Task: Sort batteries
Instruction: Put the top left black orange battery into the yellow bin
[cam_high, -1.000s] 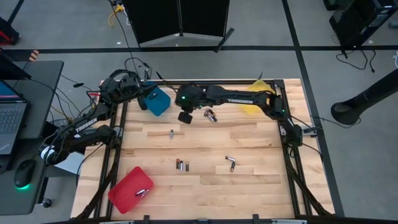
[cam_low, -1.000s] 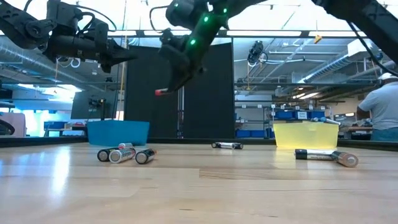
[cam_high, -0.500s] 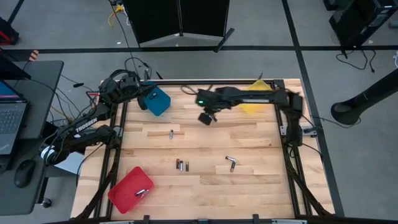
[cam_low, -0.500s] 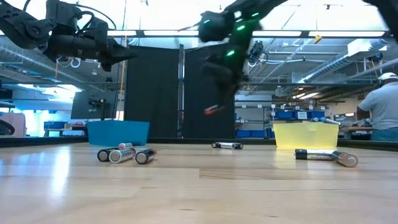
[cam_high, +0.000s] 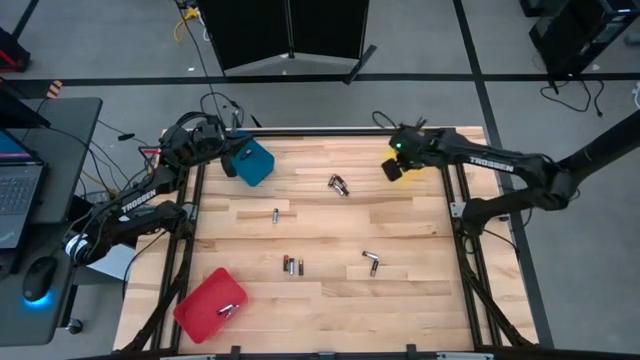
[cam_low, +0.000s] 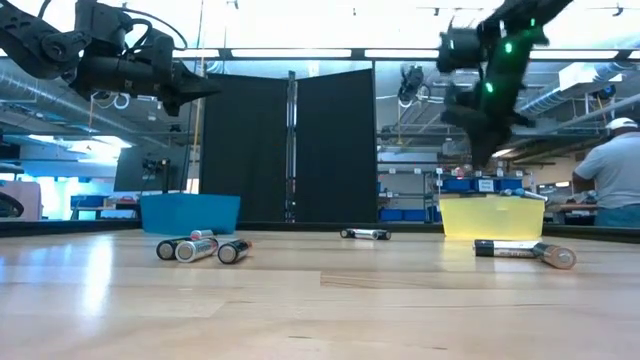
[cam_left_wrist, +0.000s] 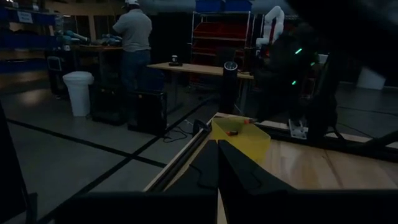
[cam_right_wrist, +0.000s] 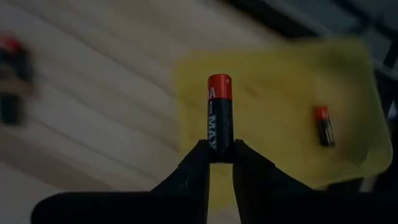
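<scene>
Right wrist view: right tool (cam_right_wrist: 219, 163) pinches a black, red-capped battery (cam_right_wrist: 219, 116) marked "MAX" above the yellow tray (cam_right_wrist: 273, 81).

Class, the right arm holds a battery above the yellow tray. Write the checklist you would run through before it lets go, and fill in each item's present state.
1. Battery gripped by right end effector: ok, pinched at its lower end, red cap pointing away.
2. End effector over the yellow tray: ok, the wrist view shows yellow behind the battery.
3. Landing spot free: ok, the one battery in the tray lies off to the side.
4. Drop height small enough: cannot tell.
5. Left end effector out of the way: ok, shut, near the blue tray.
</scene>
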